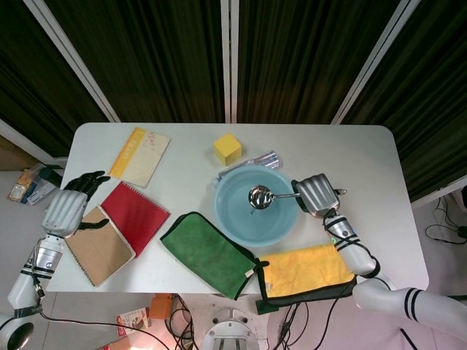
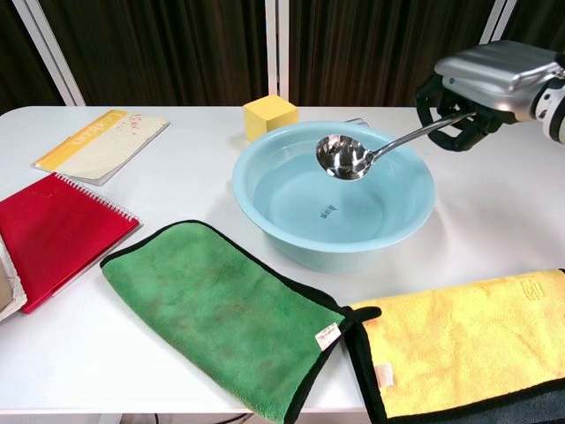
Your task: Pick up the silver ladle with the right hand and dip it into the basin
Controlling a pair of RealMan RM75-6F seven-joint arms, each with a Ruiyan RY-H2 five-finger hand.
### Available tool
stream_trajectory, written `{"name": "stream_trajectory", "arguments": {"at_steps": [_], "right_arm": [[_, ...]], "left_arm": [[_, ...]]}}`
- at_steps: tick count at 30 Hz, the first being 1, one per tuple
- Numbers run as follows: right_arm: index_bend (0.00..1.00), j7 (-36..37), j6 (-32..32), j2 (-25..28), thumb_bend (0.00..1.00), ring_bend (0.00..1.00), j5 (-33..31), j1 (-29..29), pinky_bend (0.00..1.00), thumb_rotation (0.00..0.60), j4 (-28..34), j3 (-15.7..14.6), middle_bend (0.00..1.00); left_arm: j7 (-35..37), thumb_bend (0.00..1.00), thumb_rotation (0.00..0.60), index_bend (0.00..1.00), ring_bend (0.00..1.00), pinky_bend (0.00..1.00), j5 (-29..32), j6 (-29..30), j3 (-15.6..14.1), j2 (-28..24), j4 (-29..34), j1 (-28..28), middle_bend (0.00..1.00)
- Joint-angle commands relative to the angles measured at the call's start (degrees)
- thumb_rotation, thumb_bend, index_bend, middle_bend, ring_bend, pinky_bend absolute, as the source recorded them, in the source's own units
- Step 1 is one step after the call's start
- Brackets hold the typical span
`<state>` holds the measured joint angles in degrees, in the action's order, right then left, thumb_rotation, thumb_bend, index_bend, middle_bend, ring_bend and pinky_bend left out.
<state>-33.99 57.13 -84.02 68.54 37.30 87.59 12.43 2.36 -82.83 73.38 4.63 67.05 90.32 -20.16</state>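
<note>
right robot hand (image 2: 481, 87): back up at the far-right rim of the round light-blue plastic basin (image 2: 265, 150), fingers curled around the handle of the silver metal ladle (image 2: 346, 157). ladle: handle sloping down to the bowl, bowl leftward above the water. left robot hand (image 1: 67, 207): head view only, fingers spread, holding nothing, over the white bench (image 1: 350, 157) edge.
</note>
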Motion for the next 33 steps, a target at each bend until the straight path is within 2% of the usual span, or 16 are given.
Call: {"name": "stream_trajectory", "arguments": {"at_steps": [1, 9, 25, 33], "right_arm": [[0.7, -1.96, 1.0, -2.66, 0.75, 0.78, -0.79, 1.36, 0.8, 0.6, -1.99, -0.56, 0.83], [0.7, -3.1, 2.56, -5.78, 0.75, 0.78, 0.39, 2.63, 0.8, 0.6, -5.96, -1.41, 0.84], [0.72, -5.43, 7.22, -12.57, 0.75, 0.78, 10.55, 5.43, 0.8, 0.6, -18.23, -4.58, 0.84], [0.73, -4.67, 7.7, -15.07, 0.75, 0.78, 12.12, 5.77, 0.8, 0.6, -22.19, -4.93, 0.84]], "left_arm": [[0.62, 0.03, 0.6, 0.19, 0.12, 0.24, -0.21, 0.32, -0.05, -0.24, -0.25, 0.27, 0.12], [2.16, 0.03, 0.6, 0.19, 0.12, 0.24, -0.41, 0.56, -0.12, -0.52, -1.16, 0.67, 0.12], [4.15, 0.03, 0.6, 0.19, 0.12, 0.24, -0.93, 1.18, -0.12, -0.9, -2.27, 1.26, 0.12], [4.9, 0.03, 0.6, 0.19, 0.12, 0.24, -1.34, 1.48, -0.21, -1.17, -2.46, 1.52, 0.12]]}}
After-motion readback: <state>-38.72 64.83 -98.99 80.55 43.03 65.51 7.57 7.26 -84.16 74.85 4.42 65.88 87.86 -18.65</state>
